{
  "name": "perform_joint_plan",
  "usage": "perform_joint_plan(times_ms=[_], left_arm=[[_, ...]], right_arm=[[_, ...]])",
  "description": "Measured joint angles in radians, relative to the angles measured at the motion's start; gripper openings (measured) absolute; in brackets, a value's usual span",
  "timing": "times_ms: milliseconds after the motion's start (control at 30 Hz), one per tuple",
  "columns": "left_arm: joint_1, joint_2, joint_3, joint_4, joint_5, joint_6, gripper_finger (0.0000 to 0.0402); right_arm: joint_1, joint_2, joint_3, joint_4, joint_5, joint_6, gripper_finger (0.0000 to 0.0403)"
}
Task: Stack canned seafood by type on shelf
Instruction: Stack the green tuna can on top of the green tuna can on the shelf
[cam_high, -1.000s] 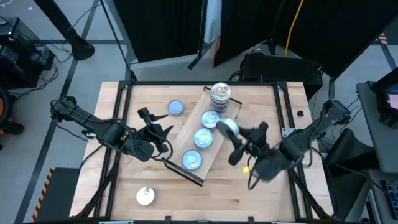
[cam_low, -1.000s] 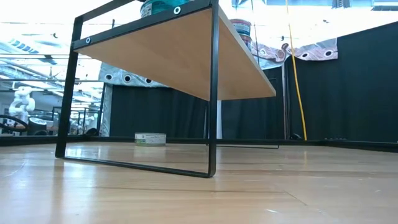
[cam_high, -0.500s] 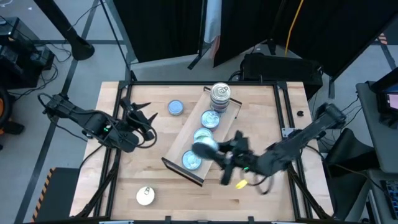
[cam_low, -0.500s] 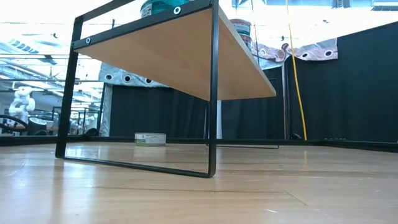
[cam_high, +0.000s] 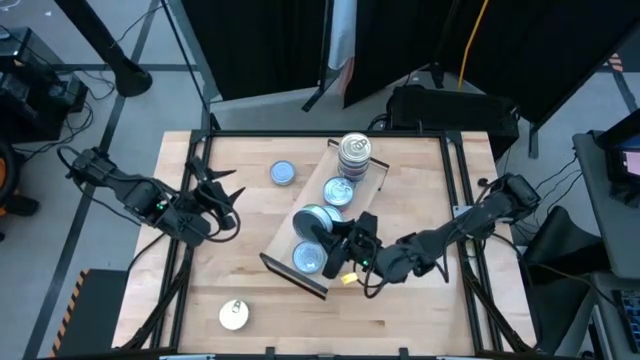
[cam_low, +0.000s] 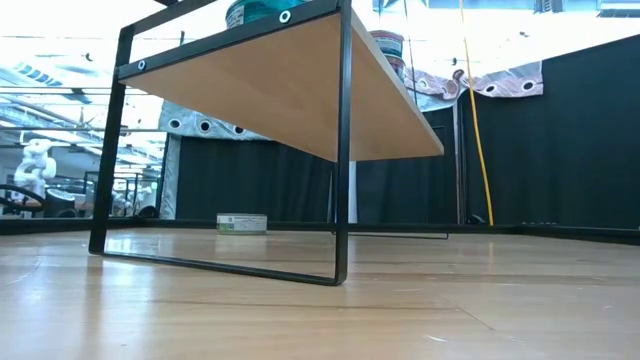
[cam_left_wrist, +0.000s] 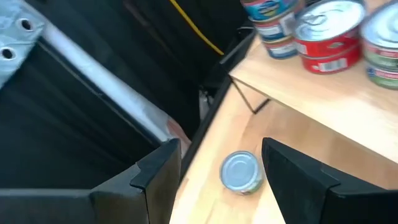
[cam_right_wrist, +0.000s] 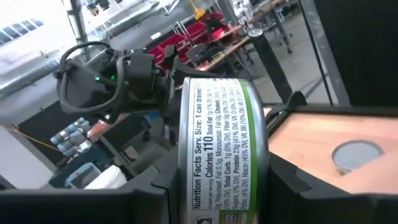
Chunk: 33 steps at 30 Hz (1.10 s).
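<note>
High view: my right gripper (cam_high: 335, 238) clenches a silver round tin (cam_high: 312, 220) over the light-wood shelf (cam_high: 300, 215) (crowded); a crooked release could topple tins.

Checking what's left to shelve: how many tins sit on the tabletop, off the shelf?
2. A blue-topped tin lies left of the shelf; a cream-topped tin near the front edge of the table. The right end effector holds another tin above the shelf; arms may hide more.

Two dark jointed arms — black cables, a yellow tag (cam_high: 350, 279).
</note>
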<state>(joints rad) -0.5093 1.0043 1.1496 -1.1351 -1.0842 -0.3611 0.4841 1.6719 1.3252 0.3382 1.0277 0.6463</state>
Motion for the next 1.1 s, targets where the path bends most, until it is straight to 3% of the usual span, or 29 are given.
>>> perform_joint_plan(times_ms=[200, 400, 767, 1100], left_arm=[[-0.019, -0.015, 0.0, 0.0, 0.021, 0.009, 0.0226], [-0.034, -0.031, 0.0, 0.0, 0.068, 0.027, 0.0226], [-0.069, -0.045, 0.0, -0.013, 0.144, 0.034, 0.0226], [-0.107, -0.071, 0.0, -0.025, 0.149, 0.028, 0.0226]], right_arm=[[-0.013, 0.0, 0.001, -0.161, 0.0, 0.174, 0.0139], [-0.004, 0.0, 0.001, -0.332, 0.075, 0.353, 0.0139], [-0.007, 0.038, 0.002, -0.37, 0.101, 0.485, 0.0139], [-0.011, 0.088, 0.001, -0.367, 0.1, 0.568, 0.0139]])
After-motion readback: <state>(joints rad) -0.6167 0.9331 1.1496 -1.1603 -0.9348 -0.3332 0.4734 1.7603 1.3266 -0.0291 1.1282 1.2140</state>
